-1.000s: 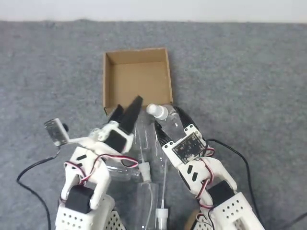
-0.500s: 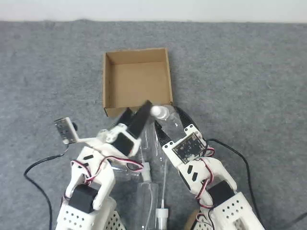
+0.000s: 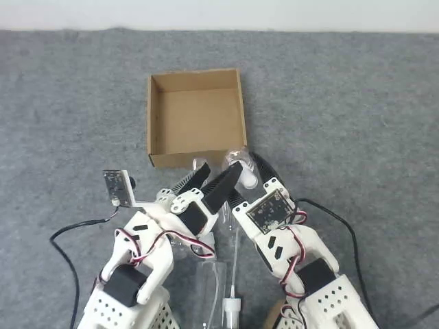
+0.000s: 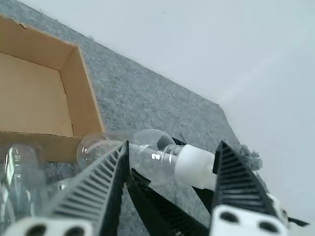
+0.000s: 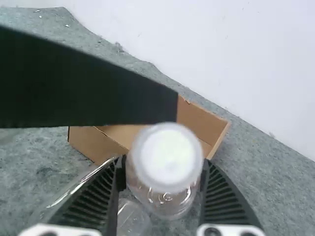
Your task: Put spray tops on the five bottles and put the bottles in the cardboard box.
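Observation:
My right gripper (image 3: pixel 245 181) is shut on a clear bottle (image 3: pixel 236 179), held just in front of the cardboard box (image 3: pixel 196 113). The bottle's white spray top (image 3: pixel 245 171) points away from the box. In the right wrist view the top (image 5: pixel 165 155) faces the camera between the closed fingers (image 5: pixel 98 191). My left gripper (image 3: pixel 221 171) is open, its two black fingers astride the bottle's neck. From the left wrist, bottle (image 4: pixel 147 150) and top (image 4: pixel 195 165) lie across the gap between the fingers (image 4: pixel 98 189). The box is empty.
More clear bottles (image 3: pixel 209 274) lie on the grey carpet between the two arm bases, one with a spray top (image 3: pixel 232 306). Another bottle (image 4: pixel 19 162) lies against the box's near wall. Cables trail beside both bases. Open carpet spreads left and right.
My left gripper has swung right and drawn back from the box's edge, and now straddles the bottle's neck. The bottle's top has shifted slightly right. The right arm has stayed in place.

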Motion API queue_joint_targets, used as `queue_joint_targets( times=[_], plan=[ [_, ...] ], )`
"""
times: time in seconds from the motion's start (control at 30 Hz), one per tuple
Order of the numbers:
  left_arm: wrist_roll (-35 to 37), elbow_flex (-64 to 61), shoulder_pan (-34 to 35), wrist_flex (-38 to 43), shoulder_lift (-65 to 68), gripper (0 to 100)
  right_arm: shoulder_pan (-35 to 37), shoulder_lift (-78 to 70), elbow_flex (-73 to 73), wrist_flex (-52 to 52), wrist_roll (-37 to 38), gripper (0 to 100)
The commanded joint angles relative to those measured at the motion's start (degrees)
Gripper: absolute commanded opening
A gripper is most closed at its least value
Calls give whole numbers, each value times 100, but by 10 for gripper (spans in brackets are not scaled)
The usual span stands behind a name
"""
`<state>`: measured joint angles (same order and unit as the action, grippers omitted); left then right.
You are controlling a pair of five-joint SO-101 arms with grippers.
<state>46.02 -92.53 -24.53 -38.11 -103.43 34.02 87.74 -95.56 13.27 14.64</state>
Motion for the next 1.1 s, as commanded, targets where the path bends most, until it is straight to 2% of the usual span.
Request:
queue_joint_targets(
  times=[0.0, 0.47, 0.6, 0.77, 0.87, 1.07],
  plan=[
    [-53, 127, -44, 176, -105, 257, 22, 119, 0, -92, -18, 90],
    [-62, 382, 870, 220, -114, 257, -655, 119, 0, -84, -35, 90],
    [-70, 444, 1354, 290, -114, 257, -725, 119, -9, -84, -35, 90],
    [-79, 470, 1767, 791, -114, 257, -743, 119, -97, -84, -18, 90],
    [-97, 470, 1925, 818, -114, 257, -743, 119, -97, -84, -18, 90],
    [-809, 514, 2716, 879, -114, 257, -743, 119, -97, -75, -18, 90]
  ],
)
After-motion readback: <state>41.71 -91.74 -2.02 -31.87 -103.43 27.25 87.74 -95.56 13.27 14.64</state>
